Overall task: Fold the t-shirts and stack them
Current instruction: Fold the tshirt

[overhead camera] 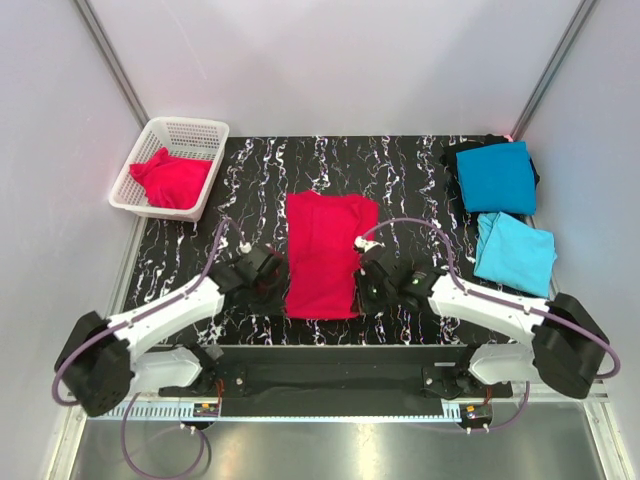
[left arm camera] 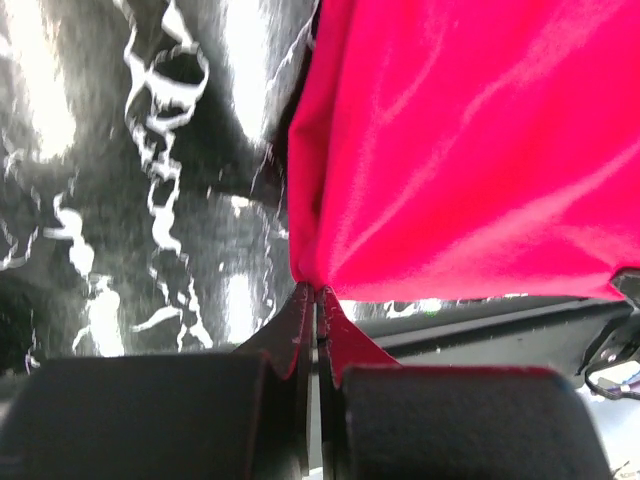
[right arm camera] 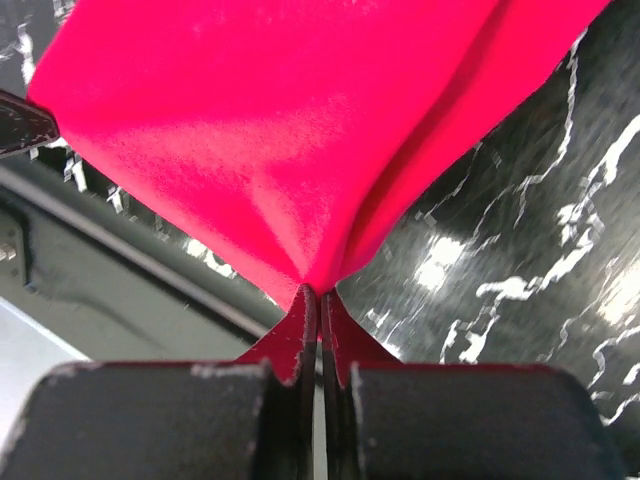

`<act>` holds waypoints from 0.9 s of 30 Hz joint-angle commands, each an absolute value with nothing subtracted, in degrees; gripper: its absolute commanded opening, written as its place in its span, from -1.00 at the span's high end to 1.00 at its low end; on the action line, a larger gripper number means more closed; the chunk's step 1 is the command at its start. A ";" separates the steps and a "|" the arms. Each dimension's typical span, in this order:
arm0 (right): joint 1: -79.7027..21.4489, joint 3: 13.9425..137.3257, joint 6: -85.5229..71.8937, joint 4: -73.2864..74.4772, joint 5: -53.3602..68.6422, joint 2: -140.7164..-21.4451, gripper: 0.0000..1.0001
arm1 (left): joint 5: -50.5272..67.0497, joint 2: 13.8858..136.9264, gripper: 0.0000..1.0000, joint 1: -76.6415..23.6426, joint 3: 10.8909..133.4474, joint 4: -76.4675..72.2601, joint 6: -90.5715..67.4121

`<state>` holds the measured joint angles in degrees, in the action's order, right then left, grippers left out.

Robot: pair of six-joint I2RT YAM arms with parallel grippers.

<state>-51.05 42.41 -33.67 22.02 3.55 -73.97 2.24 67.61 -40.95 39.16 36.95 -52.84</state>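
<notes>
A crimson-red t-shirt (overhead camera: 327, 250), folded into a long rectangle, lies in the middle of the black marbled table. My left gripper (overhead camera: 272, 284) is shut on its near left corner (left arm camera: 330, 250). My right gripper (overhead camera: 368, 282) is shut on its near right corner (right arm camera: 290, 160). Both corners are pinched at the fingertips and the cloth pulls up into a peak. A folded teal-blue t-shirt (overhead camera: 496, 176) and a lighter sky-blue t-shirt (overhead camera: 514, 252) lie at the right. Another red t-shirt (overhead camera: 172, 180) lies crumpled in the basket.
A white mesh basket (overhead camera: 195, 129) stands at the far left corner. Something dark (overhead camera: 452, 155) lies under the teal shirt. Grey walls enclose the table on three sides. The table's near edge (overhead camera: 330, 335) runs just behind both grippers.
</notes>
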 commanded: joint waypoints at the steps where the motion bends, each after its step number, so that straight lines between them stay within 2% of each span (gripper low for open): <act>1: -53.17 42.19 -37.97 25.13 0.26 -69.71 1.00 | -1.58 61.89 1.00 -42.10 38.15 39.45 -56.86; 8: -54.14 44.64 -38.15 28.91 -3.86 -67.76 1.00 | -4.39 58.27 1.00 -42.80 40.16 43.24 -57.13; 12: -54.14 49.03 -35.87 32.25 -7.64 -68.73 1.00 | -6.67 60.46 1.00 -42.80 46.03 44.47 -55.11; 21: -53.62 63.09 -27.87 36.39 -16.08 -77.50 1.00 | -14.31 70.12 1.00 -42.80 61.51 46.05 -49.57; 27: -46.95 69.26 -23.47 34.37 -17.05 -82.87 1.00 | -16.17 78.74 1.00 -40.61 71.62 46.14 -47.02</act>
